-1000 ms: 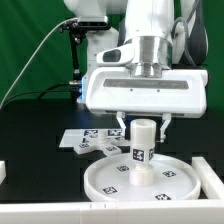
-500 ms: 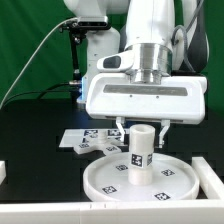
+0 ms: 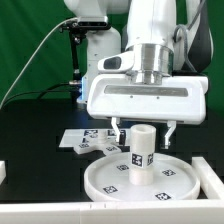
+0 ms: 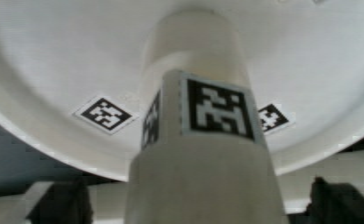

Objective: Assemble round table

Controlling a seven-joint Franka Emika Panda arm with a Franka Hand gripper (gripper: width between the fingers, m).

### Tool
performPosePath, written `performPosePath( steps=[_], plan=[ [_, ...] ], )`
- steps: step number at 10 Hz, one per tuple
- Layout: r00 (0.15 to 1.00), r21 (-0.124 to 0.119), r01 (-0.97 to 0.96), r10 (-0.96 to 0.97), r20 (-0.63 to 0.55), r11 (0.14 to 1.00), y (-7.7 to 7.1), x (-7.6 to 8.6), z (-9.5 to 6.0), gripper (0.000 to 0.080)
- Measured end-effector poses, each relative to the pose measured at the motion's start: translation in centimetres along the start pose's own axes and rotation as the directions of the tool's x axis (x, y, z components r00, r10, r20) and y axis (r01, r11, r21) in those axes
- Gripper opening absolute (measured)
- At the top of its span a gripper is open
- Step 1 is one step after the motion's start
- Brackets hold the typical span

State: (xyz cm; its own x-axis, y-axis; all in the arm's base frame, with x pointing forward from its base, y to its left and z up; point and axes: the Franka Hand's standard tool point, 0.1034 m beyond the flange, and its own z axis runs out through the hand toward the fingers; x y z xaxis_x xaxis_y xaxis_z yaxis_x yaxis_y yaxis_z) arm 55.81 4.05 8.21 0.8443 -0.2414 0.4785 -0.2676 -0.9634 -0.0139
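Note:
A large round rimmed white disc (image 3: 140, 181) lies on the black table. A short thick white cylinder (image 3: 141, 152) with a square tag stands upright at its middle. My gripper (image 3: 143, 132) hangs right over the cylinder's top and is open. One finger (image 3: 118, 131) stands on each side of the cylinder, clear of it. In the wrist view the tagged cylinder (image 4: 205, 130) rises from the disc (image 4: 72, 60) between my dark fingertips (image 4: 63, 200), and my gripper (image 4: 197, 205) shows a gap on either side of it.
The marker board (image 3: 85, 140) lies flat behind the disc toward the exterior view's left. White blocks sit at the exterior view's right edge (image 3: 212, 172) and left edge (image 3: 3, 172). A white rail (image 3: 40, 212) runs along the front.
The cylinder came down slightly onto the disc. My fingers then spread apart and let go of it. It stays standing upright.

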Motion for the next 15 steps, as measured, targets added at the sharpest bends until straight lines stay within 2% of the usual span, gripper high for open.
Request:
performPosePath(
  steps=[1, 3, 6, 9, 12, 13, 14, 15],
  plan=[
    [0.999, 0.007, -0.016, 0.015, 0.037, 1.000, 0.12, 0.19, -0.38, 0.0639],
    [0.969, 0.019, -0.061, 0.055, 0.241, 0.998, -0.18, 0.45, -0.72, 0.0648],
    [0.905, 0.010, -0.084, 0.072, 0.419, 0.996, -0.40, 0.49, -0.33, 0.0649],
    [0.900, 0.004, -0.085, 0.075, 0.430, 0.996, -0.17, 0.35, -0.15, 0.0649],
    [0.894, -0.013, -0.108, 0.103, 0.435, 0.994, -0.04, -0.01, 0.07, 0.0649],
    [0.894, -0.013, -0.108, 0.103, 0.435, 0.994, -0.03, -0.02, 0.08, 0.0558],
    [0.894, -0.015, -0.111, 0.107, 0.435, 0.994, 0.01, 0.00, 0.09, 0.0403],
    [0.880, -0.054, -0.191, 0.196, 0.432, 0.980, 0.02, -0.02, 0.11, 0.0404]
  ],
)
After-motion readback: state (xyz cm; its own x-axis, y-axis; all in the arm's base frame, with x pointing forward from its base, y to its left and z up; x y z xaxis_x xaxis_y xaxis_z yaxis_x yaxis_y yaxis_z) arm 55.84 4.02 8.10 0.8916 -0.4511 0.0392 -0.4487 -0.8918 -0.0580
